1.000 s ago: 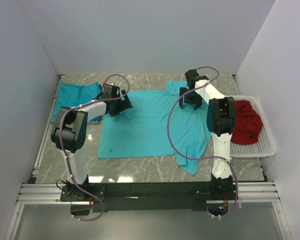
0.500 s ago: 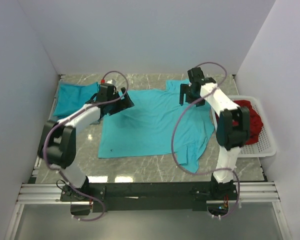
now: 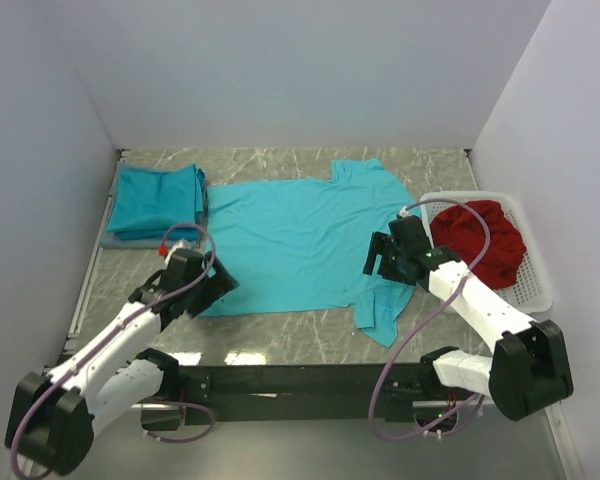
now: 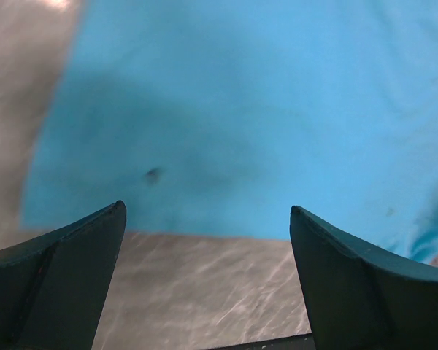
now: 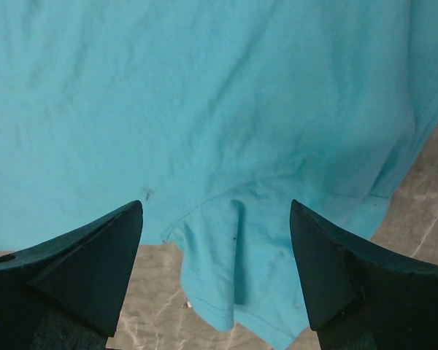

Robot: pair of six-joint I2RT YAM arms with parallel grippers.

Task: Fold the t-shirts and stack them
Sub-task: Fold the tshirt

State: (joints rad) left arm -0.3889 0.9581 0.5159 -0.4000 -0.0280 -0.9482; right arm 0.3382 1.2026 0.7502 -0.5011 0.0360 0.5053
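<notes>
A turquoise t-shirt [image 3: 295,240] lies spread on the marble table, one sleeve hanging toward the near right. A folded turquoise t-shirt [image 3: 158,200] sits at the far left. My left gripper [image 3: 215,283] is open and empty over the shirt's near left corner; its wrist view shows the shirt's edge and bare table between the fingers. My right gripper [image 3: 377,258] is open and empty above the shirt's near right part; its wrist view shows the rumpled sleeve [image 5: 233,270] between the fingers.
A white basket [image 3: 536,297] at the right holds a red cloth [image 3: 485,240]. White walls close in the table on the left, back and right. The metal rail [image 3: 300,378] runs along the near edge.
Both arms have pulled back from the shirt's far side toward the near edge. The left gripper now hangs over the near left hem, the right over the near right sleeve.
</notes>
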